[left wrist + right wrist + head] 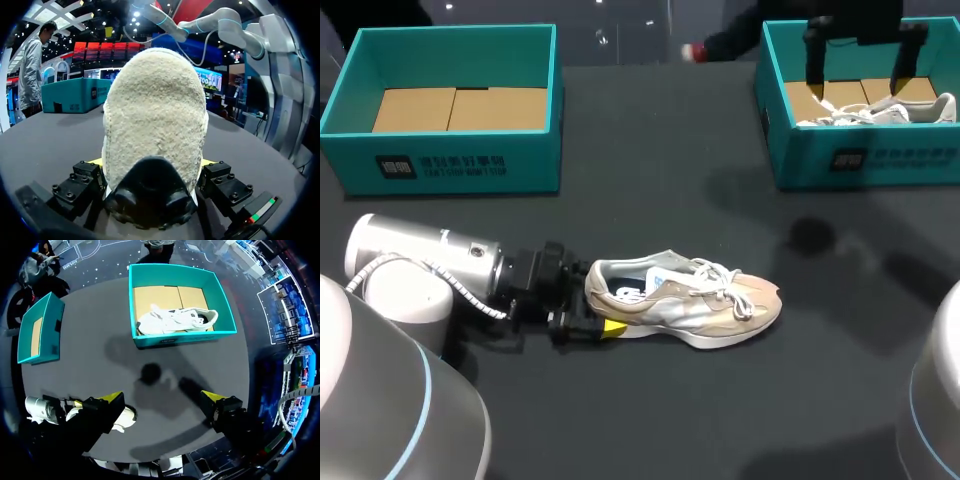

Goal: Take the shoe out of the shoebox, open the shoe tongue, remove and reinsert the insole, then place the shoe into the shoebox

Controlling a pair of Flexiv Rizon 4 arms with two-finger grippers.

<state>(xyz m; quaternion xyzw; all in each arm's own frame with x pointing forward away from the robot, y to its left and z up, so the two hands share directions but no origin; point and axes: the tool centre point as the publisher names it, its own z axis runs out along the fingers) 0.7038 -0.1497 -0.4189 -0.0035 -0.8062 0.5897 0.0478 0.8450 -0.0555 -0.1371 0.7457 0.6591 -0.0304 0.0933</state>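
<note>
Left arm (420, 265) enters low at the near left of the black table (650, 420) and lies almost flat along it, pointing at the beige shoe (690, 305). Left gripper (600, 305) pinches the heel of that shoe: in the left wrist view the fuzzy heel (155, 110) fills the space between the fingers, with one yellow tip pressed to each flank of it, and the gripper (152, 162) is closed on it from both sides. The beige shoe rests on its sole near the middle of the table, outside both boxes, toe pointing away from the left gripper, laces up and the insole showing in its opening.

Beyond the beige shoe and to its left stands an open teal box (450, 160), holding only its cardboard floor. Beyond the beige shoe and to its right stands a second teal box (860, 160), with a white shoe (875, 112) lying on its side inside. Right gripper (860, 65) hangs high above that second box, well apart from the beige shoe; the right wrist view shows its fingers (161, 397) spread wide and holding nothing, with the second box (180, 339), the white shoe (175, 320) and the other box (50, 330) far below.
</note>
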